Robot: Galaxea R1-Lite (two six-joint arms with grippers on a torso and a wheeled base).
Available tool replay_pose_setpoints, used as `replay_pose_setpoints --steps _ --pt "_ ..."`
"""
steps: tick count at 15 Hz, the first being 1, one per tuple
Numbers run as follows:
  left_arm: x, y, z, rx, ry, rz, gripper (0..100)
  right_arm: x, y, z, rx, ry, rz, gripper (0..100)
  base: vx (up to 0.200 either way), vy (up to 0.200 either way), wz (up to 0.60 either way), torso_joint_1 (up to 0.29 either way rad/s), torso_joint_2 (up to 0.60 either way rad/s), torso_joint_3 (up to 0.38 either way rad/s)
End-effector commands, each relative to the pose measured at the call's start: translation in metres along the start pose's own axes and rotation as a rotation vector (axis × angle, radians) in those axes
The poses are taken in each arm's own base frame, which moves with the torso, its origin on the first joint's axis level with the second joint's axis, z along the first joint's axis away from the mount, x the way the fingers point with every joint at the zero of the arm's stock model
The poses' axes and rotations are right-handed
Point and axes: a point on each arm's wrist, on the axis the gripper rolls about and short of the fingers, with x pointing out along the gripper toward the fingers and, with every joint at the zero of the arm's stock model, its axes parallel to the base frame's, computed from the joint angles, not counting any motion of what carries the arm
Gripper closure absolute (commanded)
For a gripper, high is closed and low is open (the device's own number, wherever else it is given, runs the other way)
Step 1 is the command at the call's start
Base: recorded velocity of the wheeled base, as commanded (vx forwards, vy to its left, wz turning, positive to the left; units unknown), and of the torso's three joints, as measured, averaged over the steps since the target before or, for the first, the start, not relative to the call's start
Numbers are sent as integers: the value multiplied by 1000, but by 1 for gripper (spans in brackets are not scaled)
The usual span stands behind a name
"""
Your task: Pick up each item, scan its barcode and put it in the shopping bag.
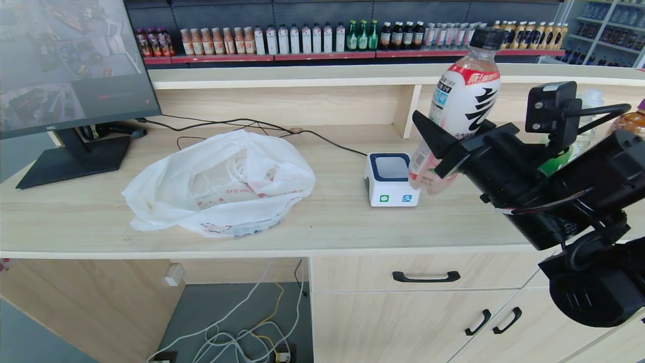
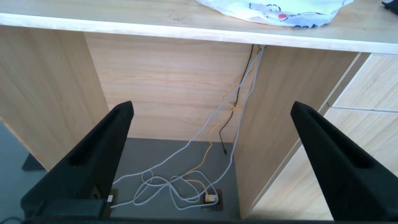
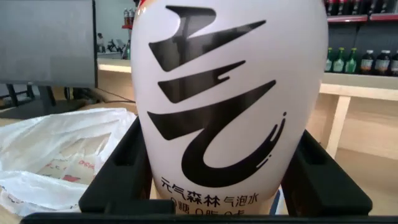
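Right claw [image 1: 436, 146]: shut tight on a bottle [image 1: 463, 96], holding it up off the counter [image 1: 352, 222].
Bottle: a bit tilted, its low end just beside the scanner [image 1: 392, 180].
Scanner: just under the tip of the right claw.
Bag [image 1: 221, 181]: open, well away from the right claw, past the scanner. I cannot tell if anything is inside.
Left claw [image 2: 211, 107]: wide open, holding nothing, out in front of the counter.
Done: this bottle is picked up.
Left to do: I think it is being scanned now. Then it goes in the bag. More bottles [image 1: 630, 122] wait behind the right claw.

Matte black right pincer [image 1: 431, 145] and arm [image 1: 589, 186], thin red cable [image 1: 534, 209].
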Motion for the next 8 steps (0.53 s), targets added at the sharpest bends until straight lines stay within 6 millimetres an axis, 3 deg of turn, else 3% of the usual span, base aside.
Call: replay_pose_setpoints --steps 1,5,8 --pt "0 0 0 0 0 1 0 1 -1 4 32 -15 -70 100 0 0 0 0 0 0" --pt "0 0 0 0 0 1 0 7 -5 -1 30 -17 -105 100 0 0 0 0 0 0" --pt "0 0 0 -3 0 1 0 8 -10 0 24 -24 -117 100 0 200 0 2 1 -1"
